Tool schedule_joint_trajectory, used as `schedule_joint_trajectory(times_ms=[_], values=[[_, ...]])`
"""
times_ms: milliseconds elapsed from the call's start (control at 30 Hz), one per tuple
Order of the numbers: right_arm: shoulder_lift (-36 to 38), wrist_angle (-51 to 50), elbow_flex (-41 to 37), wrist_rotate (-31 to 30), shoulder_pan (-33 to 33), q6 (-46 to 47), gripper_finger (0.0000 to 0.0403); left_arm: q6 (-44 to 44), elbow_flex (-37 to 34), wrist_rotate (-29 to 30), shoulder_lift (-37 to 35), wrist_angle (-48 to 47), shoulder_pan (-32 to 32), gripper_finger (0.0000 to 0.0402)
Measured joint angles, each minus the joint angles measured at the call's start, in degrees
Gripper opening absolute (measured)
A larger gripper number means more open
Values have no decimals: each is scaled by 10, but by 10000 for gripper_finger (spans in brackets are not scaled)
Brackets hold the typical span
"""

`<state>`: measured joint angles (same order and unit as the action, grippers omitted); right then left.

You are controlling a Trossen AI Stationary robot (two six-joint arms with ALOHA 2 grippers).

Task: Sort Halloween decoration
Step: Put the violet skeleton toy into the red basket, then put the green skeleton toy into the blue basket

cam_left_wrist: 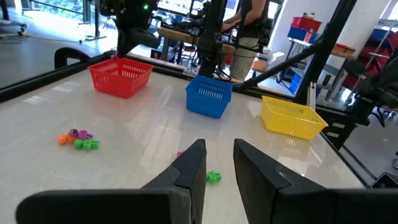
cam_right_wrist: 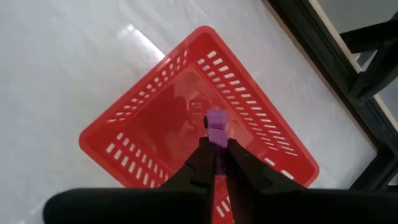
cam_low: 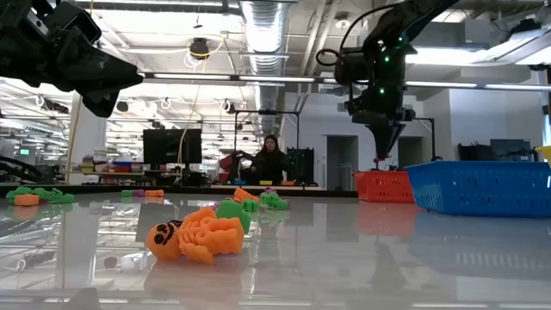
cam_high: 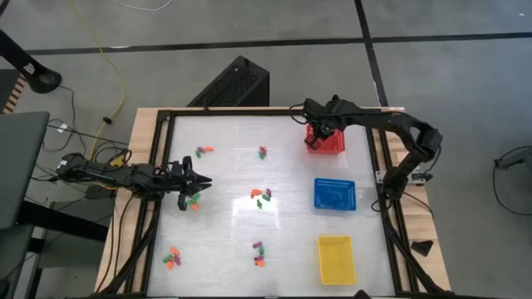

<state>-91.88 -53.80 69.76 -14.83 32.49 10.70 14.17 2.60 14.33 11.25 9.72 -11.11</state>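
The right gripper (cam_right_wrist: pixel 216 151) is held directly above the red basket (cam_high: pixel 326 143) at the far right corner of the table (cam_high: pixel 224 191), and a small purple trinket (cam_right_wrist: pixel 217 126) is pinched between its narrow-set fingertips. The release looks to be the step in hand. It would best be made over the middle of the basket, clear of the mesh walls, with the jaws parted only once the arm is steady, so the light piece is not flicked over the rim. The red basket appears empty as seen from the right wrist.

Along the right edge, the blue basket (cam_high: pixel 334 194) sits in the middle and the yellow basket (cam_high: pixel 336 258) at the near corner; nothing can be made out inside either.

The left gripper (cam_left_wrist: pixel 217 163) is parked raised near the left edge, its fingers slightly parted with nothing between them. The remaining trinkets are scattered in small clusters: one beside the left gripper (cam_high: pixel 194 202), one at the centre (cam_high: pixel 262 198), two near the far edge (cam_high: pixel 204 151), and two toward the near edge (cam_high: pixel 173 257). An orange skeleton figure (cam_low: pixel 196 238) lies closest in the low view.
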Motion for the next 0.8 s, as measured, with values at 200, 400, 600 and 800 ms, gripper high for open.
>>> schedule_joint_trajectory(times_ms=[200,400,600,800], values=[[6,0,0,0,2,28,97,0,0,0,0,0,0,70],[18,-3,0,0,2,28,168,0,0,0,0,0,0,70],[23,-13,0,26,-8,20,210,0,0,24,0,0,0,70],[23,21,0,153,-67,43,210,0,0,29,0,0,0,70]])
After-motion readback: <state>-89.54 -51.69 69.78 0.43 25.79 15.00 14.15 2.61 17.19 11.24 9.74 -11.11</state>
